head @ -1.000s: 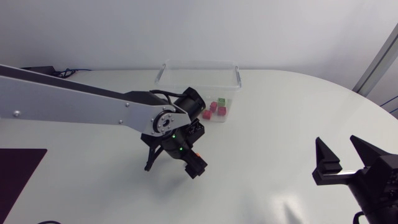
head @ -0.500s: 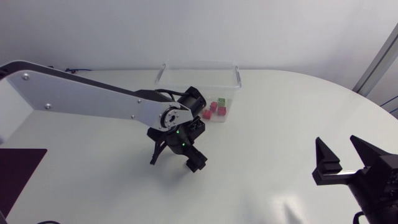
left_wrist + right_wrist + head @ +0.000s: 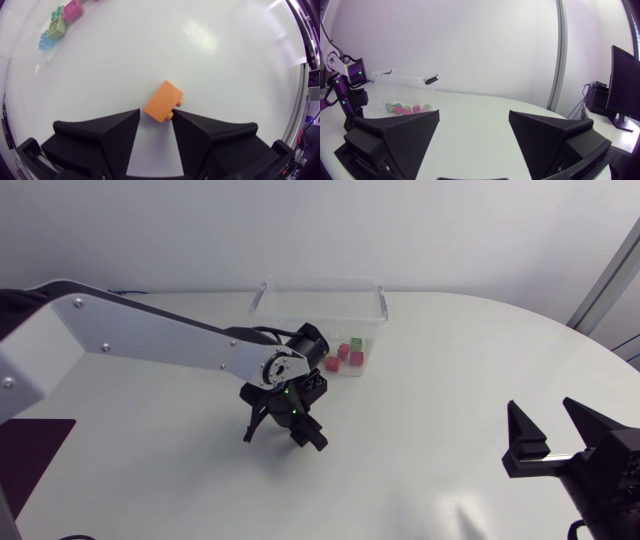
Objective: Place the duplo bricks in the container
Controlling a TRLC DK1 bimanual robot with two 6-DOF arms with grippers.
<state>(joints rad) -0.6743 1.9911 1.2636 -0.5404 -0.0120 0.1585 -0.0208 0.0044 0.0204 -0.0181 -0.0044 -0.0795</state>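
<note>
A white table [image 3: 450,380] with a rounded edge is seen from above; its surface is smooth and faintly glossy. A soft patch of reflected light [image 3: 200,35] is shown on it in the left wrist view. A dark rectangular patch [image 3: 30,450] is seen at the near left; whether it lies on the table cannot be told. Black cables [image 3: 95,296] are seen at the far left edge. Behind the table a plain white wall [image 3: 300,230] is evenly lit, and a grey upright strip [image 3: 561,50] is set at its right end.
</note>
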